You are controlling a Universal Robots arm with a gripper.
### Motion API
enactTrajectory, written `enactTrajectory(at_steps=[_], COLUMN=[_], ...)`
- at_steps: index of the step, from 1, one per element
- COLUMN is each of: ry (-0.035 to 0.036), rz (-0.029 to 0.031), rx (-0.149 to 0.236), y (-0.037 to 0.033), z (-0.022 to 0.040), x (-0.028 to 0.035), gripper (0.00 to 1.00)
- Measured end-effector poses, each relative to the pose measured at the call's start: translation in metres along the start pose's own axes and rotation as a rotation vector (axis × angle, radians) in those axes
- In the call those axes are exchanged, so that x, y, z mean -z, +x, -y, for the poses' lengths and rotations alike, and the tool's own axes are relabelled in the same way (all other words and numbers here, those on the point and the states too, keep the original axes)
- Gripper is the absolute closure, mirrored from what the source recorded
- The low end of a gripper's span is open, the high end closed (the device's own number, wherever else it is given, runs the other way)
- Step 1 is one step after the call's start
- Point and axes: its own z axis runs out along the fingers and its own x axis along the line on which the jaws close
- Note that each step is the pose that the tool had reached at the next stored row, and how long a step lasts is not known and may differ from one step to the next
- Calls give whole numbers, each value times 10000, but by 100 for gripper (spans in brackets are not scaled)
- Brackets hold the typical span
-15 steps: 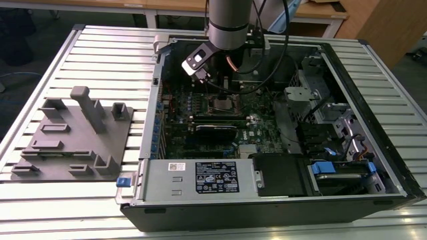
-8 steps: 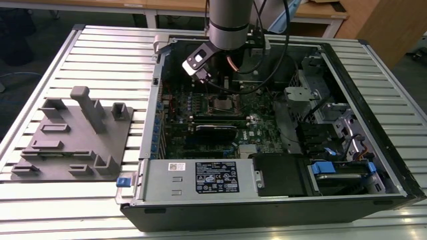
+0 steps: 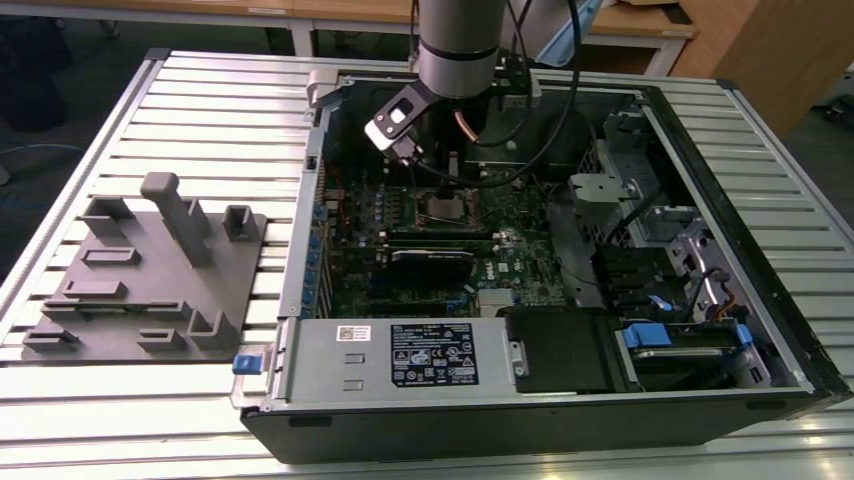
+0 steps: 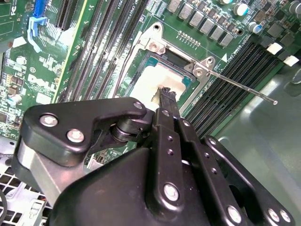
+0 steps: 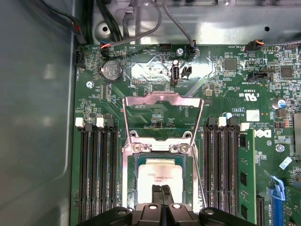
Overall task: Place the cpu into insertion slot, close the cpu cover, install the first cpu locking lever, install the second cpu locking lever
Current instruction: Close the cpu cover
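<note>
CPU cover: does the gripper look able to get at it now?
Probably yes. The cover stands open next to the chip, the gripper hangs shut just over the chip, and nothing lies between them.

A robotics laboratory or test workshop is being indicated. A desktop computer case is being presented with its side panel off on a slatted aluminium table of the kind used for fixturing. An industrial robot arm is being shown above the exposed motherboard, where the cpu cover is being shown raised. A grey fixture plate with moulded blocks and posts is being displayed on the table beside the case. Cables are being routed down alongside the arm. Wooden desks are being seen behind the table, as in a shared work room rather than a home.
</note>
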Motion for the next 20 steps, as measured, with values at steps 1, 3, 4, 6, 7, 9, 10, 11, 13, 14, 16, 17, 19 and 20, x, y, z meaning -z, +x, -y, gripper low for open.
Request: enactTrajectory(at_steps=[1,3,4,6,7,9,10,11,13,14,16,17,19,20], ry=[-1,-1,2,0,-1,0,1,0,1,0,0,1,1,2], rz=[-1,-2,2,1,-1,0,2,1,1,0,1,1,1,1], rx=[0,0,0,0,0,0,0,0,0,0,0,0,0,0], y=[0,0,0,0,0,1,1,1,1,1,1,1,2,2], z=[0,0,0,-1,-1,-29,-57,-57,-57,-57,-57,-58,-59,-59], x=[0,1,5,11,11,10,7,7,7,7,14,20,37,45], gripper=[89,89,89,89,89,89,89,89,89,89,89,89,89,89])
